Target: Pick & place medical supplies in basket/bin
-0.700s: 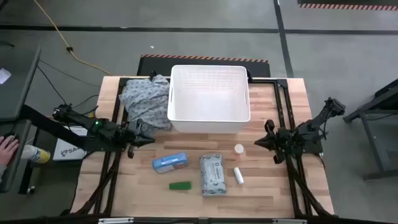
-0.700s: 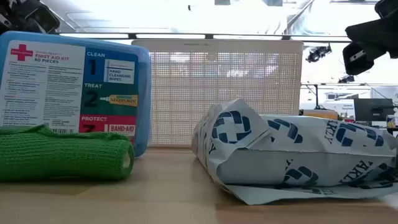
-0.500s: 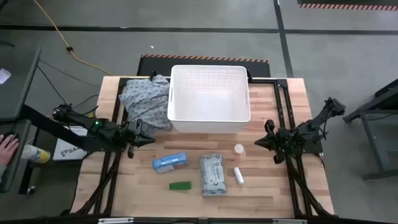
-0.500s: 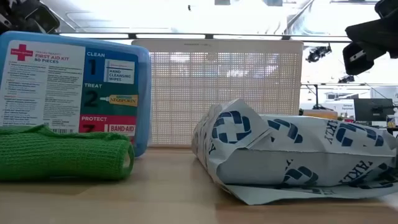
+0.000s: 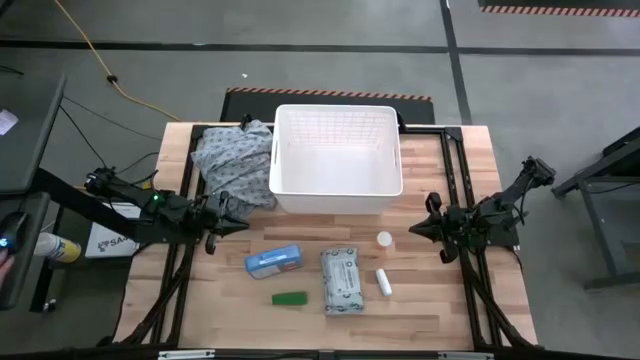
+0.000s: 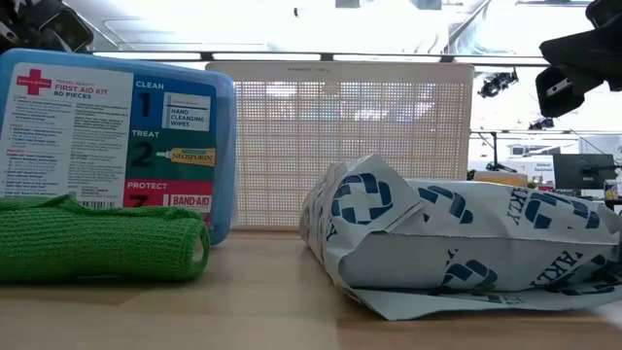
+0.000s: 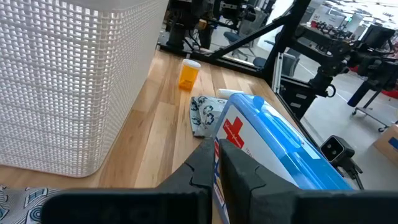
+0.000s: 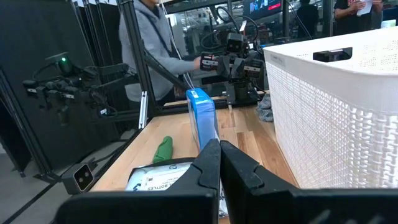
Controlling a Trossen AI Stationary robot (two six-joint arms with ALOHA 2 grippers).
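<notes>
Still nothing picked: both claws, left (image 5: 218, 222) slightly open and right (image 5: 428, 228) clenched, are empty at the worktop's 9 and 3 o'clock. Supplies lie at 6 o'clock before the empty basket (image 5: 336, 186). Next, probably, one claw opens over the kit (image 5: 272, 261).

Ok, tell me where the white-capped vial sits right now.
In the high view the white-capped vial stands on the table's right half, in front of the white basket, just above the white tube.
</notes>
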